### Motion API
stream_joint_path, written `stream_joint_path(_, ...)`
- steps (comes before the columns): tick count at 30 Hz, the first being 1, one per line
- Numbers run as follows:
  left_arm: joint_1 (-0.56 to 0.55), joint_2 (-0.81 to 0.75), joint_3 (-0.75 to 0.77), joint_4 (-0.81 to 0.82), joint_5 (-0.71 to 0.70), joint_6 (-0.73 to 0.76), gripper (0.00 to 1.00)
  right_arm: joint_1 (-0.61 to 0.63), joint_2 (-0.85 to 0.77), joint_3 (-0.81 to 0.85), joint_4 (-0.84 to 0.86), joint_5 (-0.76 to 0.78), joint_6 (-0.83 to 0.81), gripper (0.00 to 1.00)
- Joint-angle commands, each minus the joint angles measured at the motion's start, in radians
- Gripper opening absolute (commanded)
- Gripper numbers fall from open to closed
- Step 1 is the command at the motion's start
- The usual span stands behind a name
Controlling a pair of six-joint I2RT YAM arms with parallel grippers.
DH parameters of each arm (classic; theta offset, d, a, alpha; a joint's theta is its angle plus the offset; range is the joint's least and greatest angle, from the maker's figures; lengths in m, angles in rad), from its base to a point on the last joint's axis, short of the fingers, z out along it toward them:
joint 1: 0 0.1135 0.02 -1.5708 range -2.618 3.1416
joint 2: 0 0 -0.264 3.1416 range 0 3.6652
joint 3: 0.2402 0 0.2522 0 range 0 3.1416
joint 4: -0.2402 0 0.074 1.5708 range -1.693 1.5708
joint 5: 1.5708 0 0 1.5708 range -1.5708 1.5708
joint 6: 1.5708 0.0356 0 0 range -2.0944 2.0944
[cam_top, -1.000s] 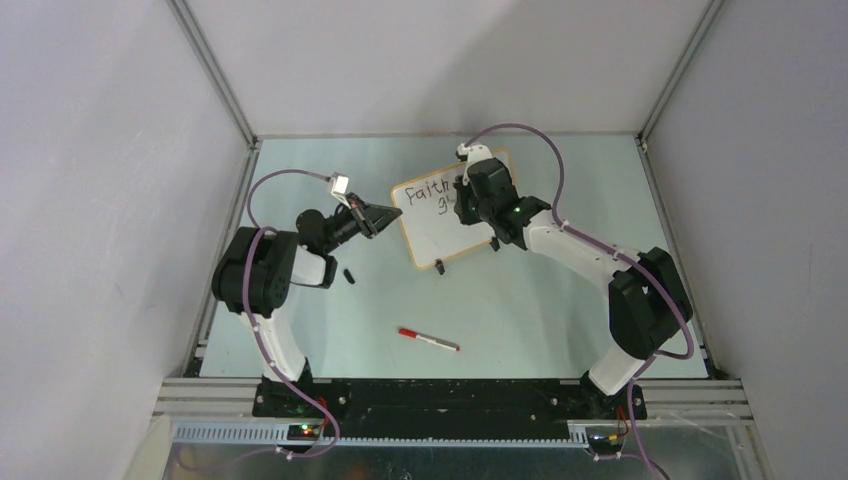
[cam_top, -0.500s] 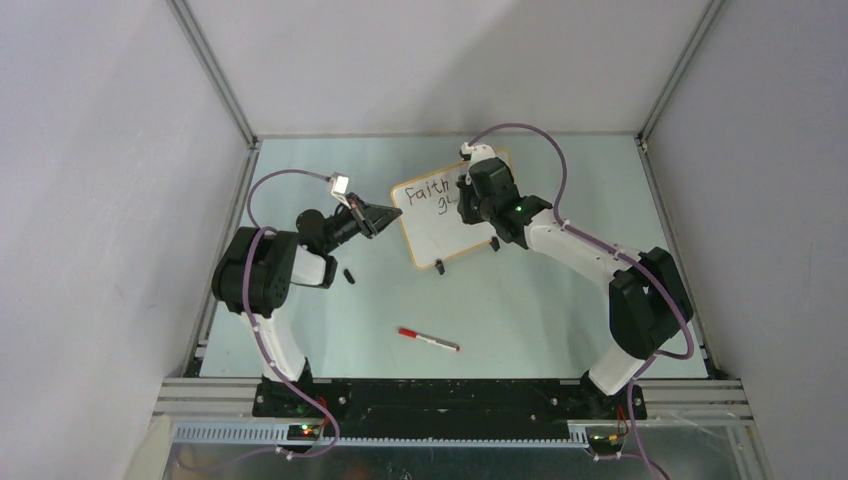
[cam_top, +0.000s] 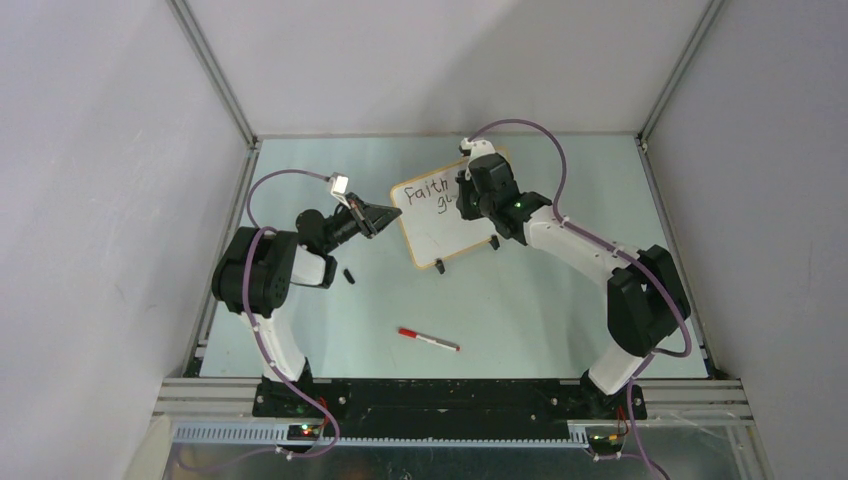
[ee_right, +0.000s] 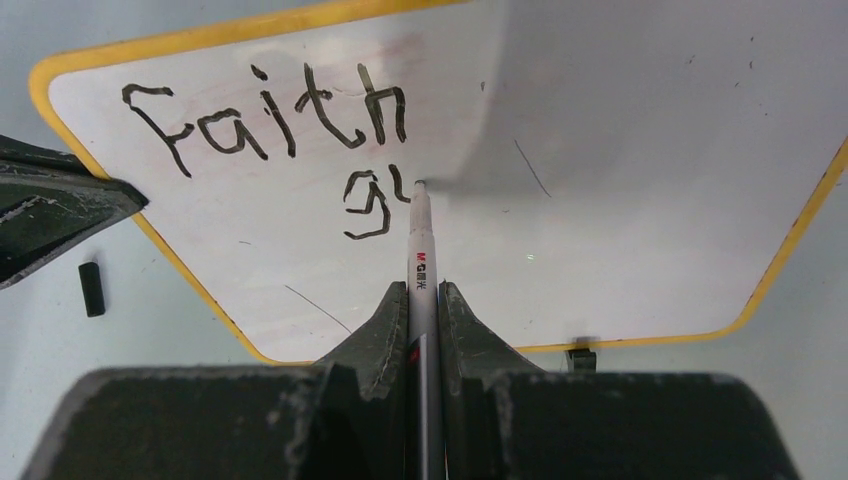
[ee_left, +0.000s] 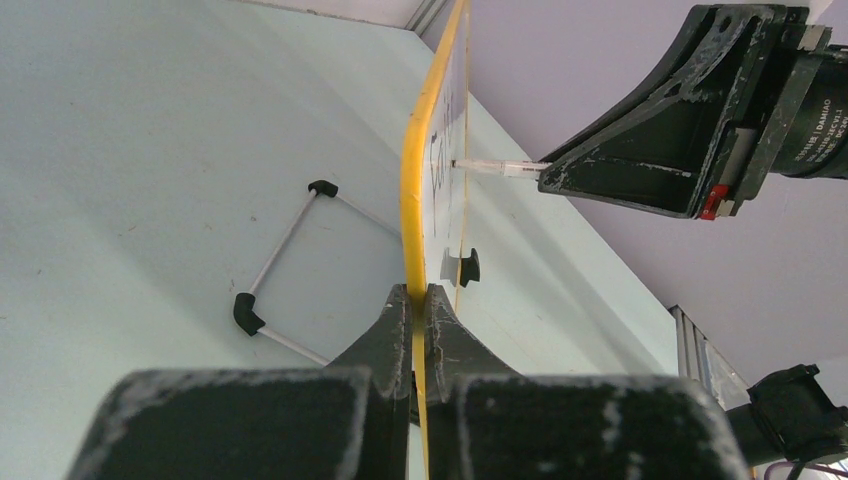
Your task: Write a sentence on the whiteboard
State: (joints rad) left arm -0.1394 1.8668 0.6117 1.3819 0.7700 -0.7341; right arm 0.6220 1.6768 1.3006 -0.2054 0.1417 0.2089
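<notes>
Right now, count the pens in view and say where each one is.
2. The held pen is clamped in the right gripper, its tip on the whiteboard. The loose pen lies on the table, toward its near edge. Others may be hidden.

The whiteboard (ee_right: 600, 180) looks glossy and smooth; the table (ee_left: 150, 150) matt, lightly scuffed.

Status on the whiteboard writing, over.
Left tool shut on whiteboard edge. Right tool shut on marker, tip on board. Sentence at "faith g", second word unfinished. Red pen, black cap lie apart.
</notes>
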Motion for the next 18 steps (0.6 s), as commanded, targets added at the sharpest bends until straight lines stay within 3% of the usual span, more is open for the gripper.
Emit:
stream_joint_path(1,0.001,-0.014,-0.007,0.041,0.019,0.032,0.00,-0.008,0.013,0.062,0.043,0.014,-0.004,0.00)
stream_joint_path(18,0.001,-0.014,-0.008,0.040,0.019,0.032,0.00,-0.007,0.022,0.063,0.003,0.014,0.005,0.00)
